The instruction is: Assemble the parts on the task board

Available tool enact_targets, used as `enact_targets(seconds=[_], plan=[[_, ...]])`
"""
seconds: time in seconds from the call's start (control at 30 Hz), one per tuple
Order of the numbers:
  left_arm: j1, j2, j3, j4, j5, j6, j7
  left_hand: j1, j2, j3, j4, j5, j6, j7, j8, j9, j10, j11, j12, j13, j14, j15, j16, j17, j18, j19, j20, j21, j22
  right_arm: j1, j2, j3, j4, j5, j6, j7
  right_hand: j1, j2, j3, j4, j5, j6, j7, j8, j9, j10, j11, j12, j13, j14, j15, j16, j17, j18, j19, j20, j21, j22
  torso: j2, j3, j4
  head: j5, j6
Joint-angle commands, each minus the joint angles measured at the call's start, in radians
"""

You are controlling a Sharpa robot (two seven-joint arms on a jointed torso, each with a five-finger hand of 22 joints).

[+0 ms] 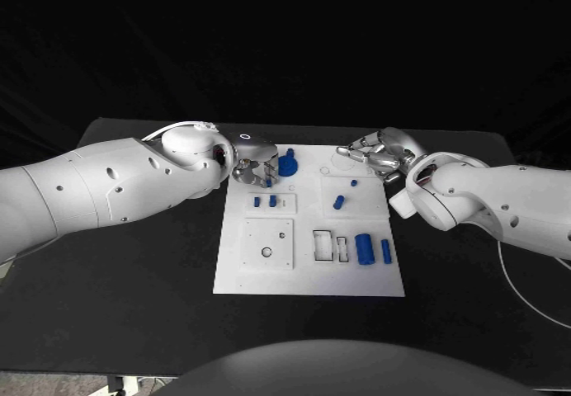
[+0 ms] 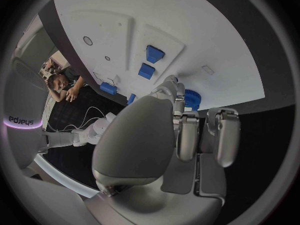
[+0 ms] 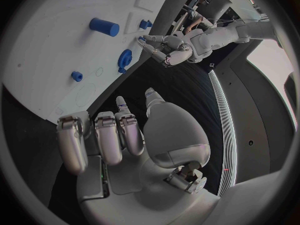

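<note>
White task board point(image 1: 309, 272) lies in the middle of the black table point(image 1: 131, 289), its long sides running away from the robot. Bare tabletop flanks it on both sides and in front; both arms crowd its far end.

Left hand point(image 1: 252, 161) sits at the far left corner of the board. Its fingers are curled inward; whether they touch anything cannot be told. A blue gear-shaped part point(image 1: 288, 163) stands on the board just beside this hand, on its inner side; in the left wrist view the same toothed part point(image 2: 192, 99) shows just past the fingertips point(image 2: 177, 92), contact not discernible.

Right hand point(image 1: 379, 154) hovers at the far right corner, fingers point(image 3: 100, 135) loosely bent and apart, nothing visible in them. A small blue peg point(image 1: 353, 182) stands just ahead of it.

A short blue cylinder point(image 1: 339, 201) stands upright in the right-hand recess. Two small blue blocks point(image 1: 264, 200) stand side by side on the left-hand raised plate. Near the board's right edge, a thick blue cylinder point(image 1: 365, 248) and a thinner blue pin point(image 1: 385, 251) lie parallel, long axes along the board's length, beside two rectangular slots point(image 1: 331, 246).
</note>
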Motion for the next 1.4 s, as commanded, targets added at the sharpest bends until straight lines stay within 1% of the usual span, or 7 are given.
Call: enact_targets(seconds=[0.03, 0.43, 0.53, 0.7, 0.9, 1.1, 1.4], plan=[[0.0, 0.004, 0.0, 0.001, 0.001, 0.028, 0.004, -0.013, 0.001, 0.005, 0.002, 0.005, 0.0, -0.002, 0.0, 0.001, -0.01, 0.0, -0.006, -0.001, 0.106, 0.001, 0.003, 0.263, -0.008, 0.105, -0.004, 0.002, 0.263, -0.001, 0.002, 0.0, 0.0, -0.004, 0.013, 0.001, 0.004, 0.004, -0.006, -0.001, 0.004, 0.006, 0.003, 0.004, 0.001, 0.103, 0.008, -0.005, 0.261, 0.104, 0.006, 0.004, 0.263, -0.007, 0.105, 0.009, 0.004, 0.263, 0.0, -0.0002, -0.0003, 0.001, 0.0], [-0.001, 0.004, 0.0, -0.001, 0.001, 0.037, -0.003, -0.015, -0.004, 0.007, 0.001, 0.005, -0.008, 0.0, -0.006, -0.002, -0.017, 0.002, -0.007, -0.001, 0.106, 0.002, 0.003, 0.263, -0.008, 0.105, -0.004, 0.002, 0.263, -0.001, 0.003, 0.0, -0.001, -0.004, 0.014, 0.002, 0.004, 0.004, -0.006, -0.001, 0.004, 0.006, 0.003, 0.004, 0.001, 0.103, 0.008, -0.005, 0.261, 0.104, 0.006, 0.004, 0.263, -0.007, 0.105, 0.009, 0.004, 0.263, 0.0, -0.0004, 0.0002, -0.001, 0.0], [-0.002, 0.004, 0.0, -0.001, 0.001, 0.039, -0.01, -0.015, -0.012, 0.008, 0.001, 0.004, -0.02, 0.004, -0.014, -0.005, -0.028, 0.009, -0.008, -0.002, 0.106, 0.006, 0.003, 0.263, -0.008, 0.105, -0.004, 0.002, 0.263, -0.001, 0.003, 0.0, -0.001, -0.004, 0.014, 0.001, 0.004, 0.004, -0.006, -0.001, 0.004, 0.006, 0.003, 0.004, 0.001, 0.103, 0.008, -0.005, 0.261, 0.104, 0.006, 0.004, 0.263, -0.007, 0.105, 0.009, 0.004, 0.263, 0.0, -0.0005, 0.0003, -0.001, 0.0], [-0.002, 0.004, 0.0, -0.001, 0.001, 0.054, -0.029, -0.03, -0.052, -0.004, 0.002, 0.004, -0.073, 0.026, -0.034, -0.02, -0.075, 0.031, -0.009, -0.003, 0.106, 0.024, 0.003, 0.263, -0.008, 0.105, 0.001, 0.002, 0.263, -0.001, 0.003, 0.0, -0.001, -0.004, 0.013, 0.001, 0.004, 0.004, -0.006, -0.001, 0.004, 0.006, 0.003, 0.004, 0.001, 0.103, 0.008, -0.005, 0.261, 0.104, 0.006, 0.004, 0.263, -0.007, 0.105, 0.009, 0.004, 0.263, 0.001, -0.0003, 0.0006, 0.0, 0.0], [-0.002, 0.0, 0.0, 0.0, 0.002, 0.05, -0.031, -0.049, -0.081, -0.014, 0.002, 0.004, -0.128, 0.034, -0.032, -0.037, -0.119, 0.04, -0.007, -0.001, 0.106, 0.031, 0.003, 0.263, -0.008, 0.105, 0.008, 0.002, 0.263, -0.001, 0.004, 0.0, -0.001, -0.004, 0.013, 0.001, 0.004, 0.004, -0.006, -0.001, 0.004, 0.006, 0.003, 0.004, 0.001, 0.103, 0.008, -0.005, 0.261, 0.104, 0.006, 0.004, 0.263, -0.007, 0.105, 0.009, 0.004, 0.263, 0.0, -0.0008, 0.0009, 0.001, 0.0], [-0.002, -0.003, 0.0, 0.001, 0.011, 0.035, -0.026, -0.059, -0.092, -0.022, 0.0, 0.004, -0.189, 0.04, -0.032, -0.055, -0.14, 0.046, -0.005, 0.0, 0.106, 0.036, 0.003, 0.263, -0.008, 0.105, 0.014, 0.002, 0.263, -0.001, 0.003, 0.0, 0.0, -0.004, 0.013, 0.001, 0.005, 0.005, -0.007, -0.001, 0.004, 0.006, 0.003, 0.004, 0.001, 0.103, 0.008, -0.005, 0.261, 0.104, 0.007, 0.004, 0.263, -0.007, 0.105, 0.009, 0.004, 0.263, 0.001, -0.0008, 0.0007, 0.003, 0.0], [-0.002, -0.015, 0.001, 0.007, 0.023, -0.019, -0.02, -0.09, -0.098, -0.044, 0.001, 0.004, -0.212, 0.054, -0.029, -0.065, -0.177, 0.055, -0.005, 0.0, 0.106, 0.042, 0.003, 0.263, -0.008, 0.105, 0.021, 0.002, 0.263, -0.001, 0.002, 0.0, 0.0, -0.004, 0.014, -0.001, 0.005, 0.005, -0.007, -0.001, 0.004, 0.006, 0.003, 0.004, 0.001, 0.103, 0.008, -0.005, 0.261, 0.104, 0.007, 0.004, 0.263, -0.007, 0.105, 0.009, 0.004, 0.263, 0.001, -0.0005, 0.0007, 0.004, 0.0]])
